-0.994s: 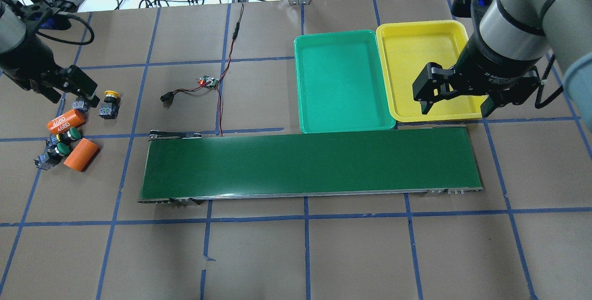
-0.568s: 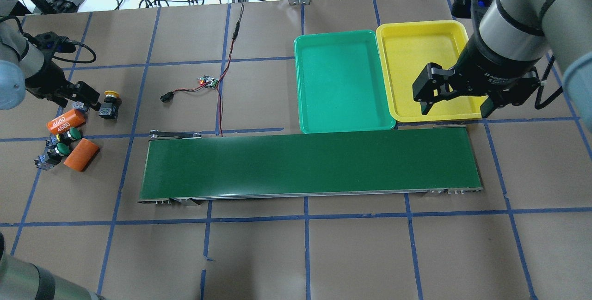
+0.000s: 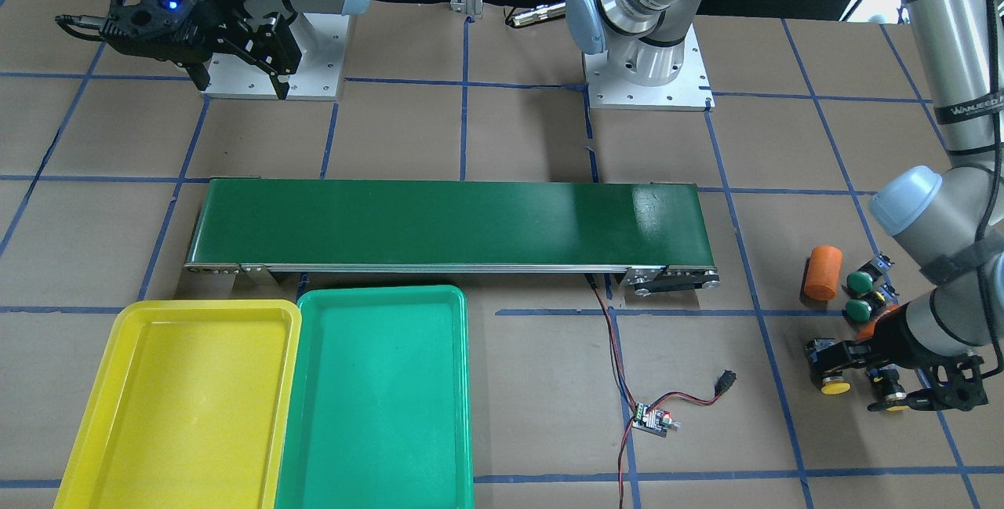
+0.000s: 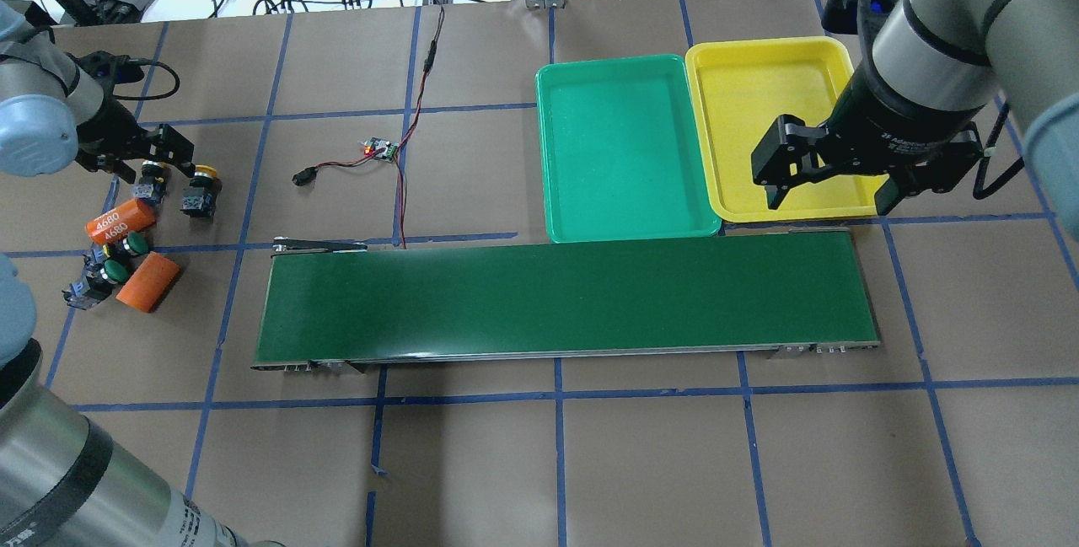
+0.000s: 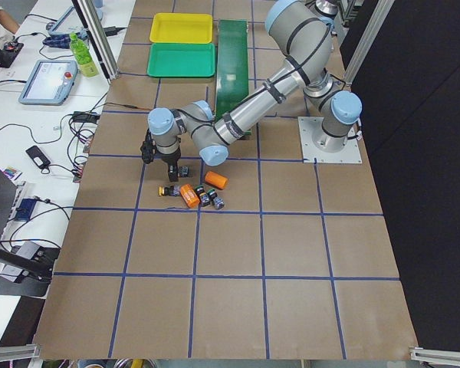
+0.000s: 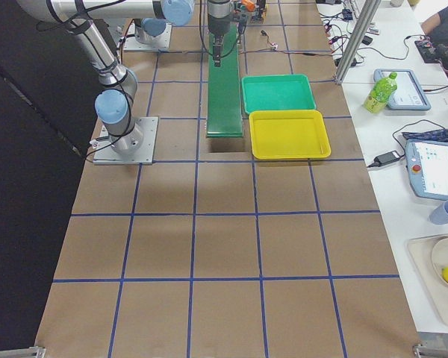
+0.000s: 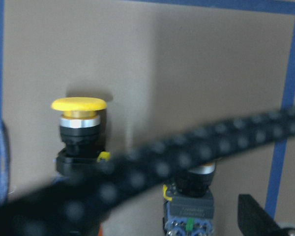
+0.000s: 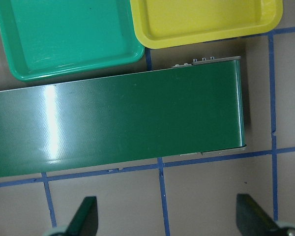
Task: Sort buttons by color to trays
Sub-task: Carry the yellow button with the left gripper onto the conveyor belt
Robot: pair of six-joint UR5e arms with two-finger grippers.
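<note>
Brown-papered table (image 4: 641, 463) — conveyor belt (image 4: 565, 298), green tray (image 4: 624, 151), yellow tray (image 4: 759, 109), buttons (image 4: 201, 190), orange cylinders (image 4: 148, 281), wired circuit board (image 4: 379, 148).

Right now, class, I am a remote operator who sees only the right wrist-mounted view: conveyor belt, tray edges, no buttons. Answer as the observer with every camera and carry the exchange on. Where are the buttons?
Observer: All four lie on the table off the conveyor belt's other end, on the robot's left. The green buttons sit beside two orange cylinders.
Operator: Is the left arm there?
Observer: Yes. The left end effector is open and low, apparently straddling one yellow button; the other yellow button stands just outside.
Operator: Anything in the trays?
Observer: No. The green tray and the yellow tray are both empty.
</note>
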